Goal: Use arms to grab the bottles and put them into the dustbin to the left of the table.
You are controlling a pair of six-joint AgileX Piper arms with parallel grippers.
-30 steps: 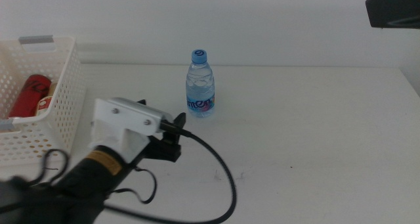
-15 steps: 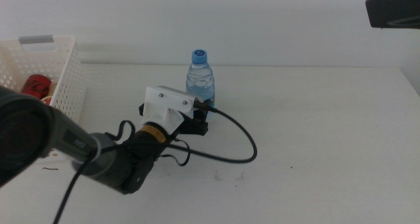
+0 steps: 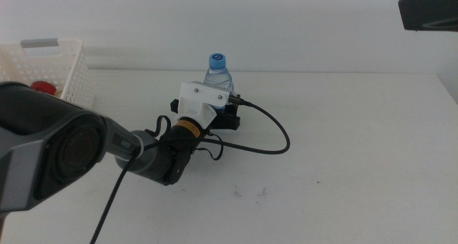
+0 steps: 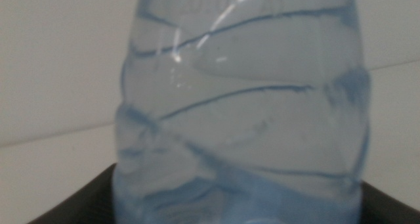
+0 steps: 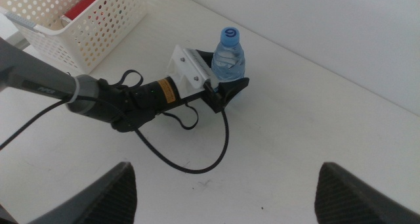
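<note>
The clear water bottle (image 3: pixel 218 69) with a blue cap stands upright at the back middle of the white table (image 3: pixel 358 151). My left gripper (image 3: pixel 226 116) is open, with one jaw on each side of the bottle's lower body. The bottle fills the left wrist view (image 4: pixel 243 106), between the left gripper (image 4: pixel 236 207) jaws. The right wrist view also shows the bottle (image 5: pixel 228 58) and the left gripper (image 5: pixel 230 87). My right gripper (image 5: pixel 230 191) is open and empty, high above the table. The white dustbin (image 3: pixel 73 66) at the left holds the red can (image 3: pixel 41 87). The yellow tea bottle is out of view.
A black cable (image 3: pixel 279 140) from the left wrist loops over the table beside the bottle. The left arm (image 3: pixel 64 158) crosses the front left of the table. A dark part of the right arm (image 3: pixel 429 8) shows at the top right.
My left arm has reached forward and to the right across the table. Its gripper went from the front left to the water bottle, and its jaws now flank it.
</note>
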